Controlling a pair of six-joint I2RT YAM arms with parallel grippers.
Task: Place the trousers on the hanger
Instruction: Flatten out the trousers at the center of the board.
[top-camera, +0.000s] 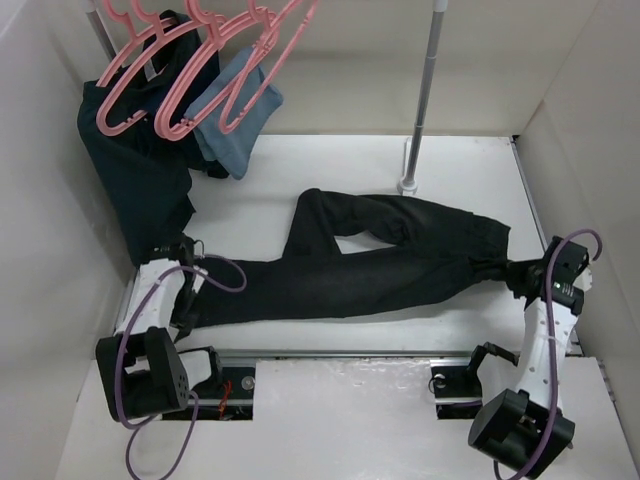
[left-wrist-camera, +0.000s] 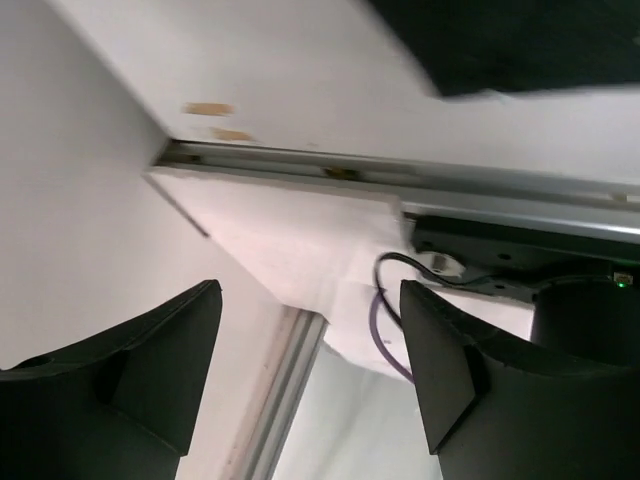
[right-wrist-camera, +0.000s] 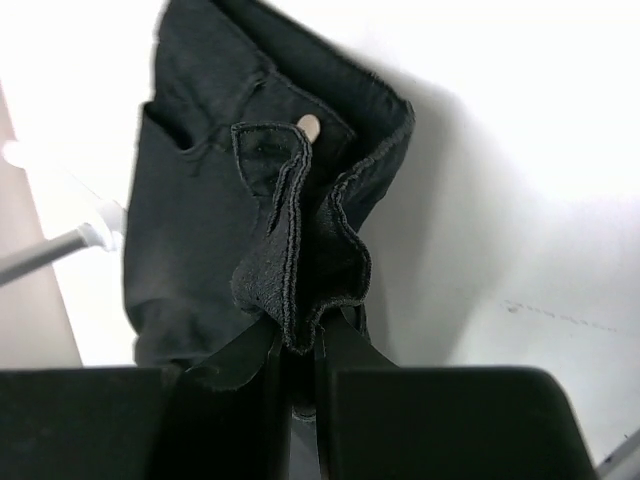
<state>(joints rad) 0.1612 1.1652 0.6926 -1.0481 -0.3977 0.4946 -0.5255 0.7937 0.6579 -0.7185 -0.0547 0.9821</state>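
Two grippers: the left gripper (left-wrist-camera: 310, 365) is released, its black fingers apart with nothing between them. The right gripper (right-wrist-camera: 297, 385) is clenched on a bunched fold of the waistband.
Long charcoal denim trousers (top-camera: 380, 270): the legs lie on the white table (top-camera: 330, 170), and the waist end is held up off it. The waistband is at the right, in the right gripper. One leg runs to the left, near the left gripper, and the other bends toward the far side.
Risk at the right grip: only a narrow fold is pinched, so I judge the heavy denim can slip out when it is lifted.
Risk at the left side: nothing holds the leg end. If only the right arm pulls, the legs can drag or twist.
Thin pink plastic hanger (top-camera: 130, 80): it hangs at the far left corner among several identical pink hangers, well apart from the trousers.
Risk at the hangers: they hang free and close together, so one can swing away, or a neighbour can be caught instead.
Dark navy garment (top-camera: 140, 180) and light blue cloth (top-camera: 240, 125): they hang just under the hangers, and a gripper reaching there can snag them by mistake.
Grey metal pole (top-camera: 425, 90): it stands beyond the trousers, and a lifted leg can catch on it.
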